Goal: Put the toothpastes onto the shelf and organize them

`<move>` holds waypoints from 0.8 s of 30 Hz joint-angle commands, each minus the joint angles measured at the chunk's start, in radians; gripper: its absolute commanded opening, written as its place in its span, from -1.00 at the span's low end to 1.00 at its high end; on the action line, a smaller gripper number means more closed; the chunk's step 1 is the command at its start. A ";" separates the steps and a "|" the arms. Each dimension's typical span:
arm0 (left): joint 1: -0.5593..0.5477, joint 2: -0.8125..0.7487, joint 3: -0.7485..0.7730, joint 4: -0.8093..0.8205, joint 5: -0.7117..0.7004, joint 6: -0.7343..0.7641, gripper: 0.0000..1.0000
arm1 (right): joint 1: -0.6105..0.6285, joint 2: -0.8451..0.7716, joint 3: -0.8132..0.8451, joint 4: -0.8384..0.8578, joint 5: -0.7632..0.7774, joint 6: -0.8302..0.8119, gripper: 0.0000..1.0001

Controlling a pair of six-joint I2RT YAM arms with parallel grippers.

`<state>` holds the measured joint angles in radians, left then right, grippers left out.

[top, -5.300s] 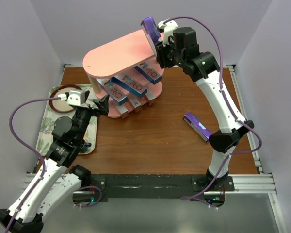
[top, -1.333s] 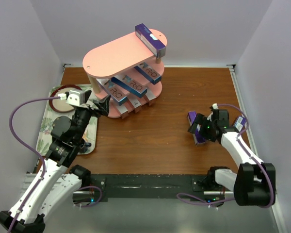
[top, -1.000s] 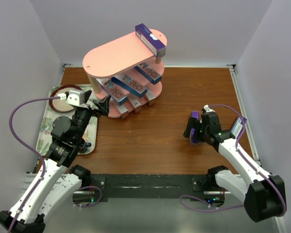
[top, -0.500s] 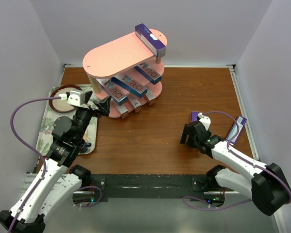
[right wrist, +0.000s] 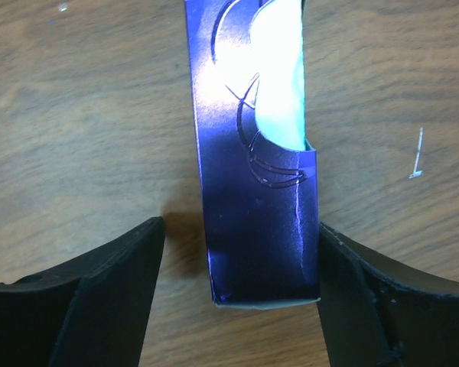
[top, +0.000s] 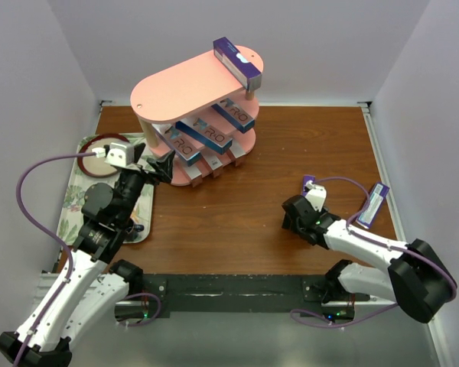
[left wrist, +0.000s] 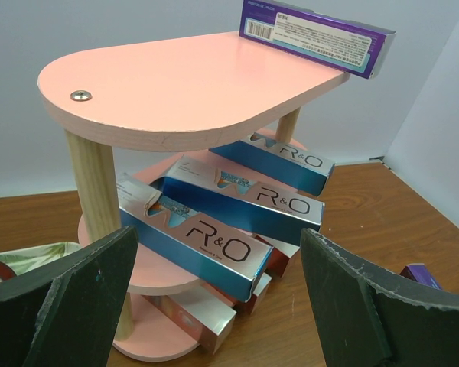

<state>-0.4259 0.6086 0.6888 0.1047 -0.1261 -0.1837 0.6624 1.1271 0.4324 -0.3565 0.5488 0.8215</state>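
Left gripper [top: 162, 166] is hanging spread wide with nothing in it, over the right edge of the floral tray [top: 70, 202], facing the shelf [top: 180, 84] close up. The floral tray is carrying a red-rimmed round item [top: 99, 145] at its far end. The shelf is standing on the table [top: 237, 229], far-left of centre. Its top tier is carrying one purple toothpaste [top: 237, 61] across the right end, its middle tier is holding three blue toothpastes [top: 206, 131] lying side by side at an angle, and its bottom tier is holding red and white toothpastes [left wrist: 214, 325], count unclear. Right gripper [top: 294, 216] is sitting low on the table, right of centre, jaws straddling the end of a second purple toothpaste [right wrist: 256, 191] lying flat on the wood. One finger is showing a gap of bare wood and the other is sitting right at the box edge, so it is not pinching yet. Another slim box [top: 373, 203] is lying well to the right, near the table edge.
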 commanded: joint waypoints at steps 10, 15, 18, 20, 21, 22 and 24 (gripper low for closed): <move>0.009 -0.010 -0.002 0.041 0.008 -0.011 0.84 | 0.029 -0.013 0.040 -0.050 0.112 0.079 -0.01; 0.009 -0.009 -0.002 0.043 0.008 -0.011 0.84 | 0.040 -0.076 0.069 -0.101 0.122 0.058 -0.30; 0.012 -0.009 -0.002 0.041 0.008 -0.011 0.84 | 0.042 -0.112 0.103 -0.137 0.116 0.022 -0.36; 0.010 -0.009 -0.002 0.041 0.008 -0.010 0.84 | 0.042 -0.134 0.129 -0.176 0.111 -0.011 -0.38; 0.010 -0.009 0.000 0.041 0.008 -0.010 0.84 | 0.040 -0.145 0.161 -0.189 0.111 -0.027 -0.39; 0.010 -0.009 -0.002 0.041 0.008 -0.010 0.84 | 0.040 -0.156 0.179 -0.218 0.109 -0.060 -0.41; 0.010 -0.009 -0.002 0.041 0.008 -0.008 0.84 | 0.040 -0.194 0.244 -0.240 0.108 -0.109 -0.42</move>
<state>-0.4255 0.6056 0.6888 0.1047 -0.1257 -0.1837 0.7002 0.9997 0.5407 -0.5476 0.6083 0.8062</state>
